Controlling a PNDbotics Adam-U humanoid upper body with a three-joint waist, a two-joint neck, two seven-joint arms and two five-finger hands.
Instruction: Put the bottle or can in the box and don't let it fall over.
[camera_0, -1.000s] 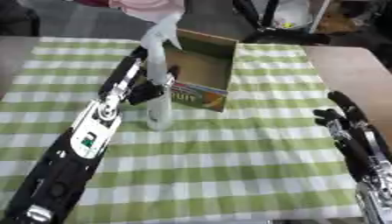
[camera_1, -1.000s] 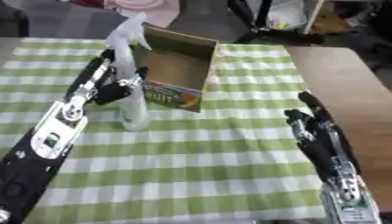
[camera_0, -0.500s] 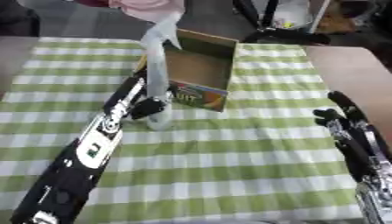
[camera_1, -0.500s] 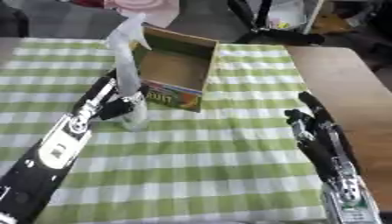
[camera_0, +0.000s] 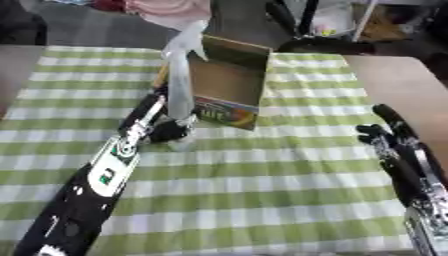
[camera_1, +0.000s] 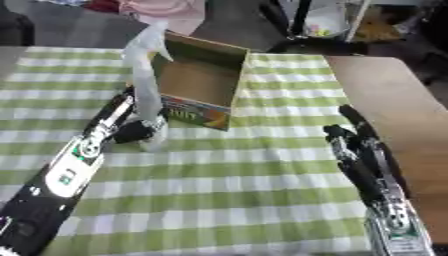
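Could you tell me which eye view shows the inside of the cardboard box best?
The right eye view: the box interior shows almost unobstructed, the spray bottle standing beside it. In the left eye view the bottle overlaps the box's left wall.

Left arm stretches diagonally up from lower left corner, forearm black with silver panels. Left hand (camera_0: 168, 131) at arm's far end, fingers curled round base of upright spray bottle (camera_0: 181, 85). Right arm enters from lower right corner. Right hand (camera_1: 359, 145) idle, fingers straight, pointing up and away, holding nothing.
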